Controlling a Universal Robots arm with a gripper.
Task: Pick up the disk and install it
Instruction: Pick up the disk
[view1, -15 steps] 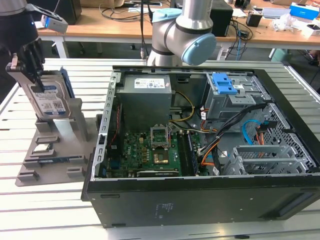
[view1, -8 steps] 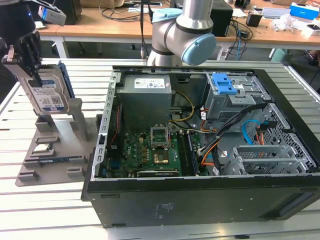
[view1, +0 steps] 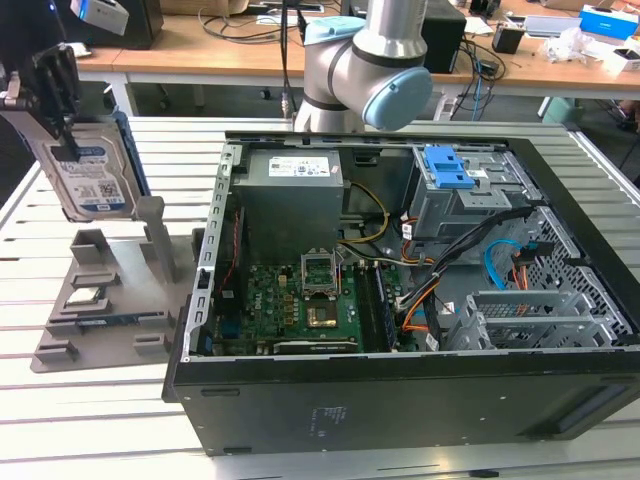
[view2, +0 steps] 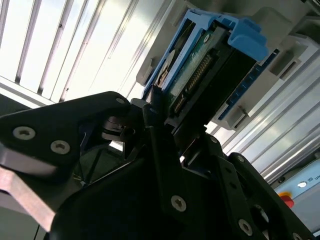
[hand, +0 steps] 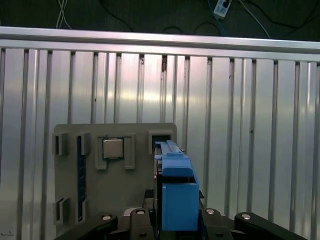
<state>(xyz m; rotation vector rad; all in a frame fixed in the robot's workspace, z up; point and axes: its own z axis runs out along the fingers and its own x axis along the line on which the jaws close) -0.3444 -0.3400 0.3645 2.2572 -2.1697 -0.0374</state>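
Clenched on the disk (view1: 92, 172), the tool (view1: 62, 120) holds it upright in the upper left of the exterior view, over the grey holder (view1: 110, 340) on the table (view1: 100, 430). The open computer case (view1: 400, 400) lies close beside the holder, centre-right.

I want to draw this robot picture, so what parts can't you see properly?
- Exterior view: the gripper covers the disk's upper part, and the picture's edge cuts the gripper off.
- Second wrist view: the gripper's dark body hides part of the disk.
- First wrist view: the disk is edge-on, so its faces are hidden.
- Exterior view: cables cover part of the computer case's inside.
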